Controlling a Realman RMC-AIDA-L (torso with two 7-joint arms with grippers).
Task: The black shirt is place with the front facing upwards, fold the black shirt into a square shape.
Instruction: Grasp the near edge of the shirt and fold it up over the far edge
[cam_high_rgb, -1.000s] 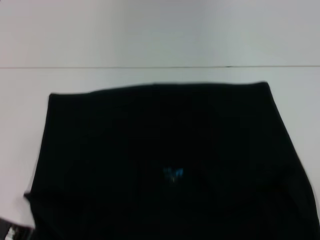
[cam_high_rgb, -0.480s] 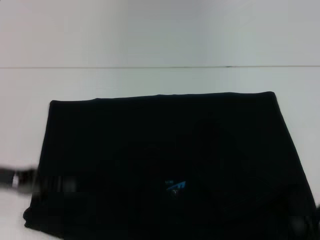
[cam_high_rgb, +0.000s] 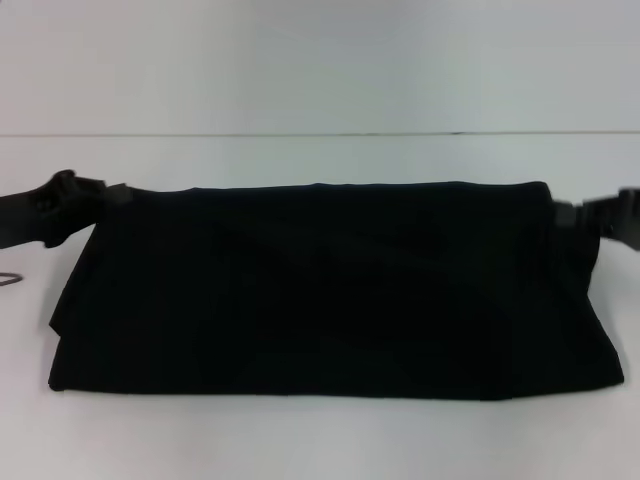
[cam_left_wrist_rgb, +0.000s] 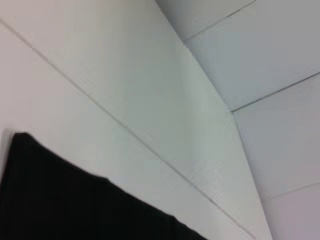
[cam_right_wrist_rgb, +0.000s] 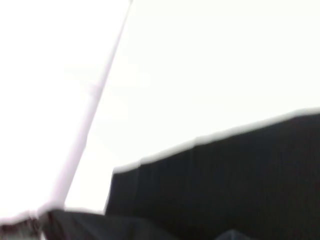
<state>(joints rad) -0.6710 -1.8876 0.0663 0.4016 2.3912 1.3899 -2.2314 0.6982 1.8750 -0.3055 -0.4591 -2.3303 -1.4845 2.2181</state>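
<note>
Only overhead: both claws (cam_high_rgb: 110, 192) (cam_high_rgb: 562, 213) at black shirt (cam_high_rgb: 330, 290)

black shirt (cam_high_rgb: 330, 290) now folded shorter | teal label hidden | left gripper (cam_high_rgb: 108, 194), right gripper (cam_high_rgb: 562, 214) at far corners

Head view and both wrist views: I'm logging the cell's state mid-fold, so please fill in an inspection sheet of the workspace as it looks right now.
Surface: white table, with a thin seam line running across it beyond the cloth.
Job's things: black shirt lies as a wide folded band, plain black side up, no lettering or label showing; its near edge lies flat on the table.
Clutter: nothing seen.
Grippers: left gripper at the shirt's far left corner, right gripper at the far right corner.
Cables: a thin dark loop at the left edge, possibly a cable; unclear.
Surroundings: pale wall behind the table.
</note>
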